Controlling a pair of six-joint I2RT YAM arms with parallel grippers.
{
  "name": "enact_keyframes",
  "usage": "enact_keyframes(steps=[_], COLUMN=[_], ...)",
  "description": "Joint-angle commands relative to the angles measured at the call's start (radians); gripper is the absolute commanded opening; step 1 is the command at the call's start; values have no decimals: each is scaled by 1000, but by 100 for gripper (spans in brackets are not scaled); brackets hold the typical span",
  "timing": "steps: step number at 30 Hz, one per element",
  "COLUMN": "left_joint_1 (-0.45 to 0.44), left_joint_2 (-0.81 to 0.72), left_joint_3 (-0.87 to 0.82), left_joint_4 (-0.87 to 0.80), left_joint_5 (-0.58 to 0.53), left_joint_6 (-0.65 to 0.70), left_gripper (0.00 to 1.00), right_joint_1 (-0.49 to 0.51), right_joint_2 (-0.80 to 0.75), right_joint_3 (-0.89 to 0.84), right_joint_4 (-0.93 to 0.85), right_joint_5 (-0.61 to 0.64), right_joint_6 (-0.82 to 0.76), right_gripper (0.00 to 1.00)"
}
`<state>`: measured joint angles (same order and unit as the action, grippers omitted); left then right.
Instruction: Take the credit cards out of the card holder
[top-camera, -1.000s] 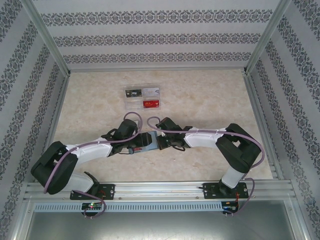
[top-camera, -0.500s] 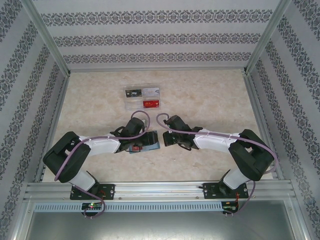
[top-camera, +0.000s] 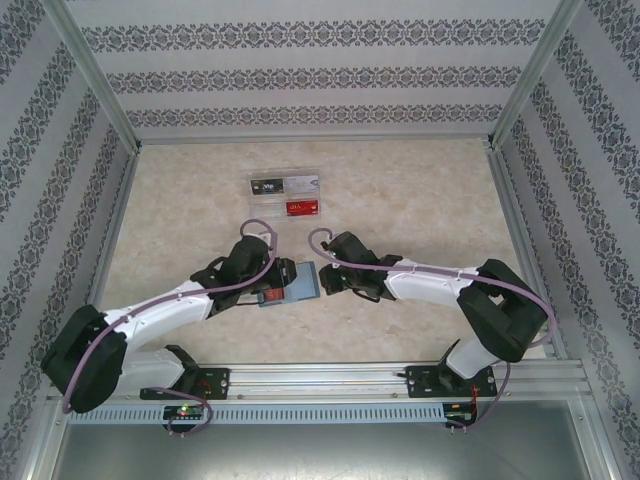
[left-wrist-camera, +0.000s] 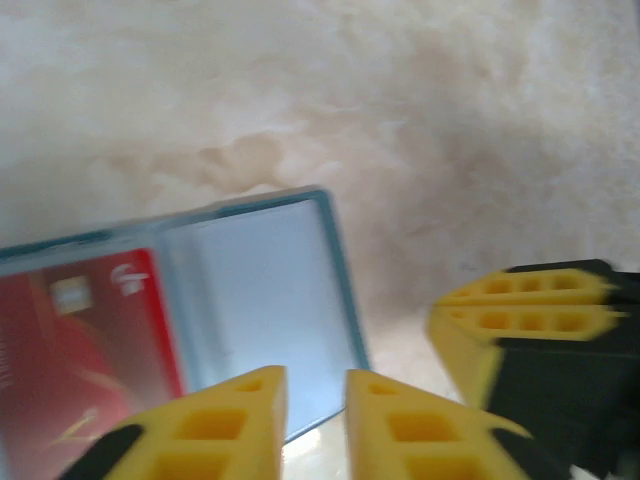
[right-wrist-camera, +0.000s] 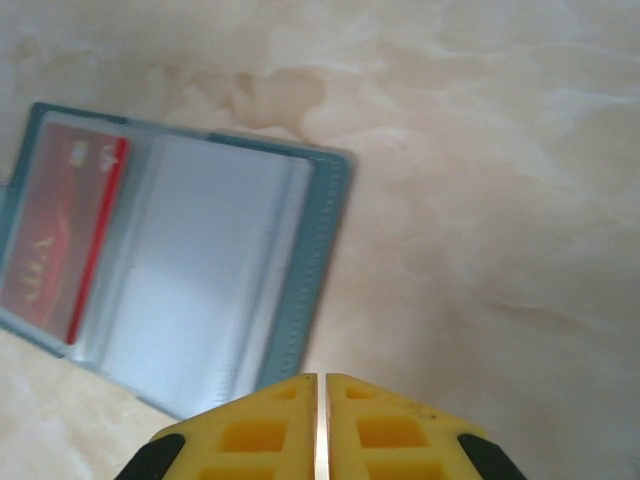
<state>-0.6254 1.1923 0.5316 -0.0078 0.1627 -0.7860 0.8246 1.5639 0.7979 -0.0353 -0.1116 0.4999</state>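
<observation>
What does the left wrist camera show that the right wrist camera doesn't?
Left wrist view: the left tool, yellow fingers slightly apart at the edge of the small teal-blue bifold card holder. Right wrist view: nearly the holder's whole open spread, which the other crops. Both: the right tool, fingers together, the holder lying open on the beige marbled table, and a red card in a clear pocket.

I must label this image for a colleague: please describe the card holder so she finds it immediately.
On the beige table, look nearer the front edge than the clear tray. The card holder lies open and flat: teal-edged, with a red card in one pocket.
</observation>
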Motion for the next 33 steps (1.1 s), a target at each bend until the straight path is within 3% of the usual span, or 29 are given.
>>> enact_keyframes(steps=[1,4,10,19,33], left_joint_1=[39,77,139,152,153], left_joint_2=[-31,-41,-30,24,36], left_joint_3=[-52,-84,-138,-156,-171], left_joint_4=[-72,-71,-6,38,56], left_joint_5=[-33,-16,44,63,64], left_joint_6=[21,21,22,18,2], left_gripper=[12,3,3,4,5], right_joint_1=[20,39,53,71,74], right_joint_2=[43,92,185,299,356], right_joint_3=[72,116,196,281,299], right_joint_4=[12,13,7,11,-7], right_joint_5=[-66,-94,-150,-236,-235], right_joint_6=[32,51,95,157,189], right_gripper=[13,13,13,14,18])
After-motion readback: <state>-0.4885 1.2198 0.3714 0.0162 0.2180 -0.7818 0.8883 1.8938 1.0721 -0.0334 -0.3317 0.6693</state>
